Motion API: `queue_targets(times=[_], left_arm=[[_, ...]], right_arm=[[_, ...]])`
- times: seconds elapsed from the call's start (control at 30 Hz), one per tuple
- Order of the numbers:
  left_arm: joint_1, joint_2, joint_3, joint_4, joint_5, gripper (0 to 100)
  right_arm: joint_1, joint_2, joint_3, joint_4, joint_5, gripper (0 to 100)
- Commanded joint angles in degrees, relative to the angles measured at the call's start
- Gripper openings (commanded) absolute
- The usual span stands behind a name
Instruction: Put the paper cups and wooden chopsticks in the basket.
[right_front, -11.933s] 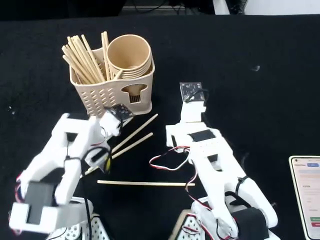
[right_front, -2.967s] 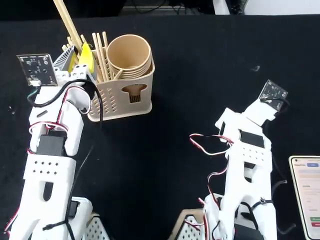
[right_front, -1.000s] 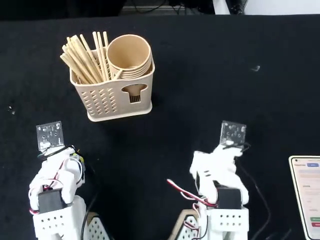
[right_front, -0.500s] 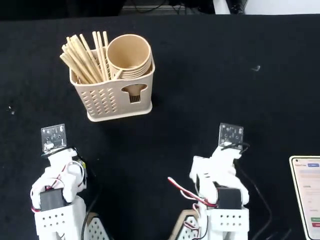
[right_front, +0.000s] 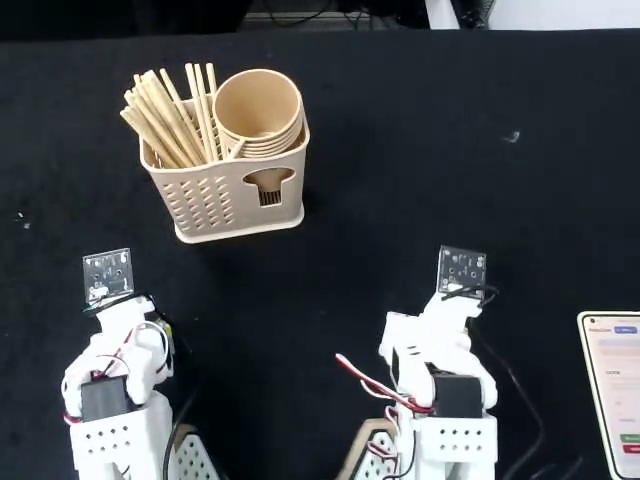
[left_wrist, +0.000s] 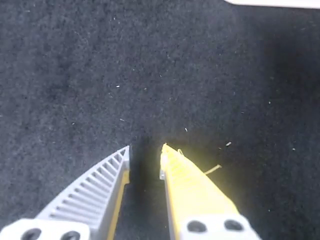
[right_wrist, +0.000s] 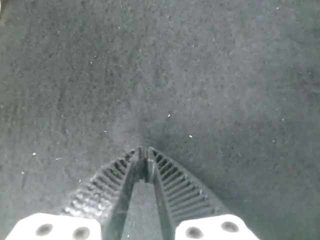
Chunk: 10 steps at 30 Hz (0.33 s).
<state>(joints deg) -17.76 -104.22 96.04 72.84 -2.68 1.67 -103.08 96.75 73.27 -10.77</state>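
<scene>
Nearest the camera, both arms sit folded low by their bases. The left arm (right_front: 115, 365) has its jaws spread a little, a narrow gap with nothing in it, hanging over black tabletop (right_front: 450, 150). The right arm (right_front: 440, 350) has its jaws pressed together, also on nothing.

Further out, the basket (right_front: 235, 195) stands upright, well apart from both arms. The paper cups (right_front: 258, 105) are nested in one stack on its right side. The wooden chopsticks (right_front: 165, 110) are bundled beside them, leaning out over the left rim. So I'd say the job looks basically done and this is the parking step. To do that well, I'd keep both arms low and tucked, and give the cloth a quick look for strays.

Room-wise, there's a wide stretch of tabletop between the arms and the basket. The one thing to mind is a phone (right_front: 612, 390) at the right edge near the right arm. The chopstick tips overhanging the rim would also snag easily on any swing past that side.
</scene>
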Motion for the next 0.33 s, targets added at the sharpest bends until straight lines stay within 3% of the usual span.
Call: queue_targets(times=[0.0, 0.3], left_arm=[[0.5, -0.4, 1.3, 0.2, -0.2, 11], [0.5, -0.4, 1.3, 0.2, -0.2, 11]], right_arm=[[0.0, -3.1, -0.1, 0.4, 0.4, 1.5], [0.0, -3.1, -0.1, 0.4, 0.4, 1.5]])
